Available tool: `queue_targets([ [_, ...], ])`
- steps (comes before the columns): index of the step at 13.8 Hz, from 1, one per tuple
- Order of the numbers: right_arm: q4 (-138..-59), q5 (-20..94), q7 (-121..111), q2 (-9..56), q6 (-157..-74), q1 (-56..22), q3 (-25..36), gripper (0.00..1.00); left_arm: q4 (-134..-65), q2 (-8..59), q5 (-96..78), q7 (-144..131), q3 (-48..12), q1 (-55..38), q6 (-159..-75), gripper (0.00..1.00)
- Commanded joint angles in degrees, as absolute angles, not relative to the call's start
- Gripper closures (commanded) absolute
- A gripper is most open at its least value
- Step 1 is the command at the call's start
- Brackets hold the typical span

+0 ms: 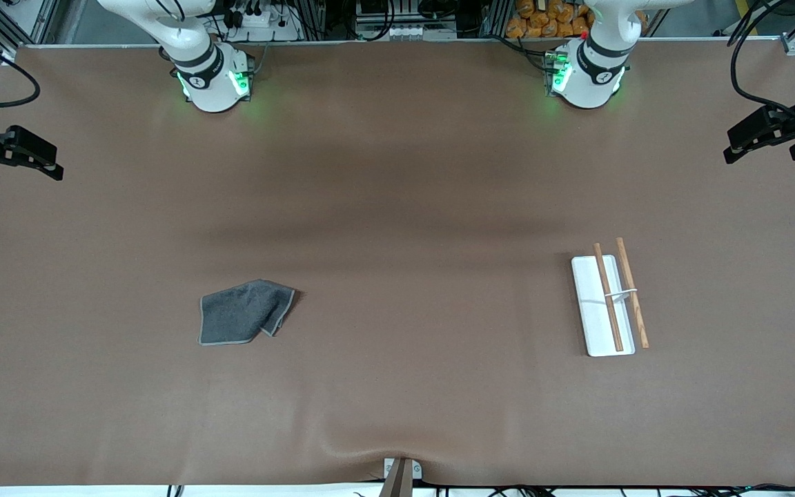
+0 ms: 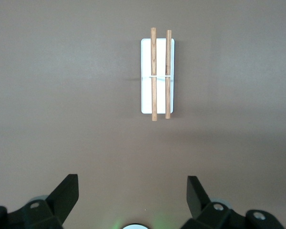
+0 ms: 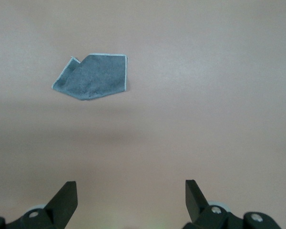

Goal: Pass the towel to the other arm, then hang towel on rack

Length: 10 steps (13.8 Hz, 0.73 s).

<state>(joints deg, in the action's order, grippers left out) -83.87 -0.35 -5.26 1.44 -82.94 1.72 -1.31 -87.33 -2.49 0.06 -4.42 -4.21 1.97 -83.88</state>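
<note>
The right gripper (image 3: 128, 202) hangs high above the brown table (image 1: 397, 172) at the right arm's end, its two black fingers (image 3: 66, 198) spread wide with nothing between them. The right arm waits there, well apart from the towel (image 1: 246, 312), which its wrist view takes in from above. The towel lies flat on the table toward the right arm's end, a dark grey cloth with a thin lighter hem, one corner folded over onto itself. The left gripper (image 2: 132, 202) is likewise up in the air at the left arm's end of the table, fingers (image 2: 196, 195) wide apart and empty, and the left arm waits too. Its wrist view looks down on the rack (image 1: 608, 304), a white rectangular base carrying two parallel wooden rods joined by a thin pale crosspiece. The rack stands toward the left arm's end, well apart from the towel.
</note>
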Motion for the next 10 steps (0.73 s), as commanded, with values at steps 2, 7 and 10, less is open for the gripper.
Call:
queue_targets([
  [2, -83.50, -0.09, -5.27, 1.93, -83.05, 2.11, -1.14, 0.00, -85.78, -0.18, 0.79, -5.01, -4.48, 0.97, -83.50, 0.00],
  [7, -83.41, -0.62, -5.36, 4.91, -83.14, 2.20, -1.14, 0.00, -85.78, -1.32, -0.78, -3.70, -4.04, 1.93, -83.23, 0.00],
  [10, -83.41, -0.18, -5.27, 5.54, -83.14, 2.20, -1.23, 0.00, -85.69, -1.32, -3.43, -4.30, -4.22, 3.08, -83.15, 0.00],
])
